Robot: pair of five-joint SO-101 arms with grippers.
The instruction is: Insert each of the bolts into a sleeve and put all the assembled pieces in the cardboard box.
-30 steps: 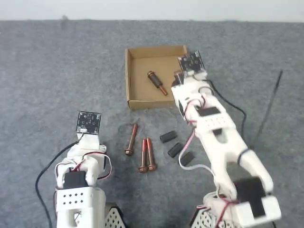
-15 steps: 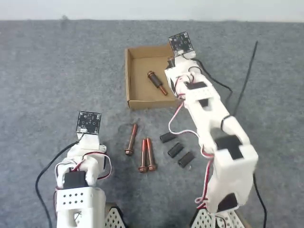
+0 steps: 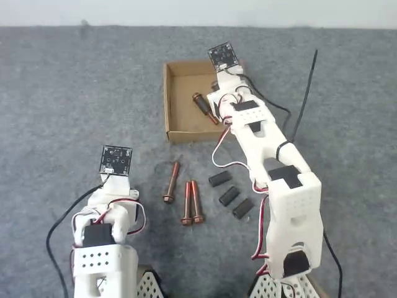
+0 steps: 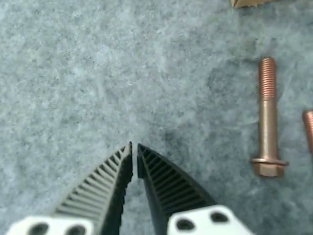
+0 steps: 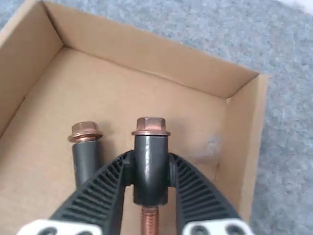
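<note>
My right gripper [image 5: 150,159] is shut on an assembled bolt-and-sleeve piece [image 5: 150,147] and holds it just over the floor of the cardboard box [image 5: 146,54]. Another assembled piece [image 5: 86,147] lies in the box beside it. From above, that arm's gripper [image 3: 217,104] sits over the box [image 3: 166,102], next to the lying piece [image 3: 203,107]. Three loose bolts [image 3: 171,181] [image 3: 187,203] [image 3: 196,202] and three black sleeves [image 3: 219,179] [image 3: 229,196] [image 3: 242,207] lie on the carpet. My left gripper [image 4: 134,147] is shut on nothing, low over the carpet beside a bolt [image 4: 266,117].
Grey carpet covers the table. A black cable [image 3: 304,99] runs along the far right beside the right arm. The left arm's base [image 3: 102,248] stands at the front left. A second bolt's tip [image 4: 308,127] shows at the left wrist view's edge.
The right arm has swung left from the box's right edge to over the box's inside, carrying its piece. The left arm has not moved.
</note>
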